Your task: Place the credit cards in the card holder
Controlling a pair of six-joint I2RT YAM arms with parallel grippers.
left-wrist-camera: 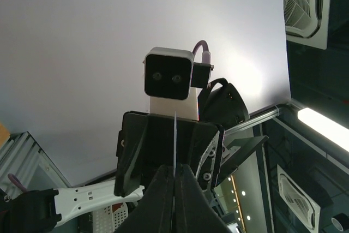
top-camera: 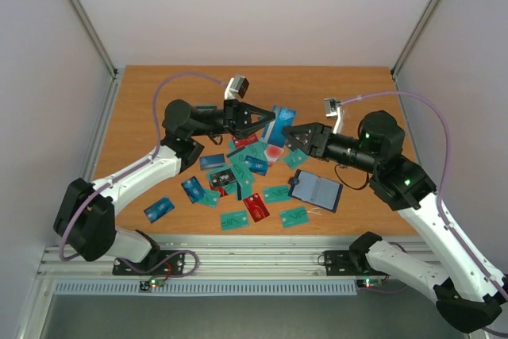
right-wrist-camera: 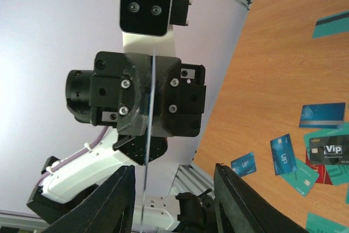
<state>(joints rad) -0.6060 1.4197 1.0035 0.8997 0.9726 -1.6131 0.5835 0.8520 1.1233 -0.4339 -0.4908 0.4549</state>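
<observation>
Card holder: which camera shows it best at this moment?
The top external view: the card holder lies in full view on the table, beside the scattered credit cards. Neither wrist view shows it at all.

Your left gripper [top-camera: 268,121] is clamped on a credit card [left-wrist-camera: 174,135]. Your right gripper [top-camera: 290,134] faces it, jaws apart.
</observation>
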